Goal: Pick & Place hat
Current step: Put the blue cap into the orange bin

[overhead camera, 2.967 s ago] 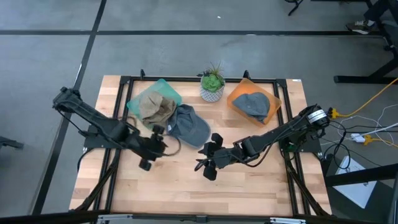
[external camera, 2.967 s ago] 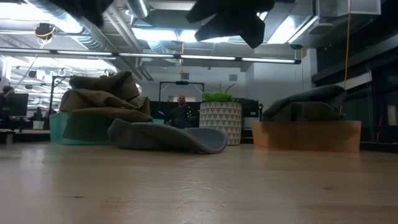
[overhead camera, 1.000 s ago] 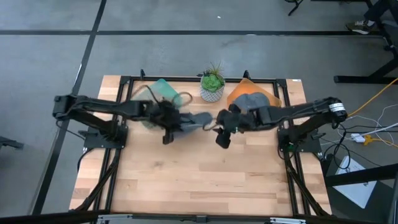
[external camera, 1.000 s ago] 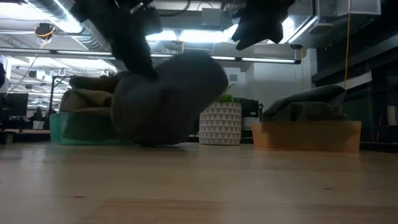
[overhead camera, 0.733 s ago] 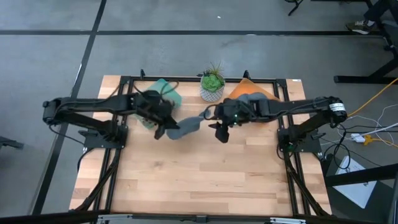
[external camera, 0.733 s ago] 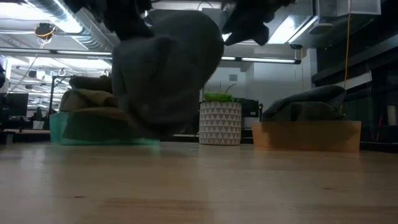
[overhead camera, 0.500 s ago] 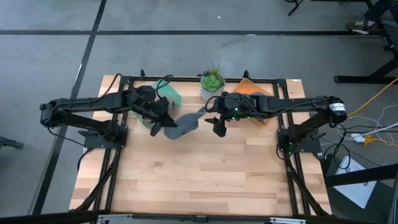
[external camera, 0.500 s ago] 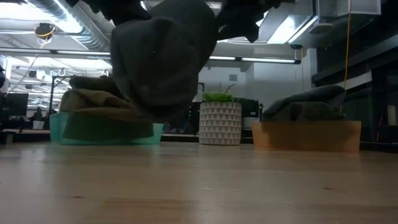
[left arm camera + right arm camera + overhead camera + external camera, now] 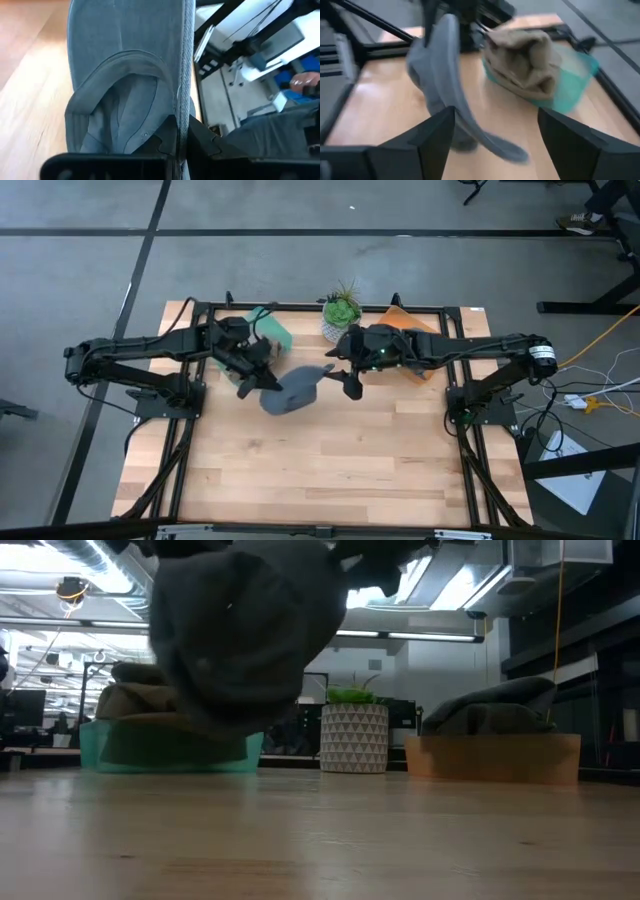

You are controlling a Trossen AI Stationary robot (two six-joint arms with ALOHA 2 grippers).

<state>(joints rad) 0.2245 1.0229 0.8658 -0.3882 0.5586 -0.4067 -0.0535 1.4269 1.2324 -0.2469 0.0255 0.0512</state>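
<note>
Wooden table (image 9: 320,470) in a black frame, grey floor around it, an office with ceiling lights behind. My left gripper (image 9: 179,131) is clamped on the edge of the grey hat (image 9: 290,390), fingers (image 9: 200,137) pinched tight on the rim; the hat hangs clear of the table, near mid-table toward the back, its hollow side toward my left wrist camera. In the low view it shows as a dark lump (image 9: 240,630) well above the wood. My right gripper (image 9: 495,137) is spread wide, holding nothing, with the hat's brim (image 9: 470,130) lying between its fingers (image 9: 432,137); whether they touch it I cannot tell. Behind the hat, a teal tray (image 9: 272,332) holds a tan hat (image 9: 522,57). A potted plant (image 9: 342,315) stands at the back centre. Beside it to the right, an orange tray (image 9: 490,758) carries another grey hat (image 9: 495,705).
</note>
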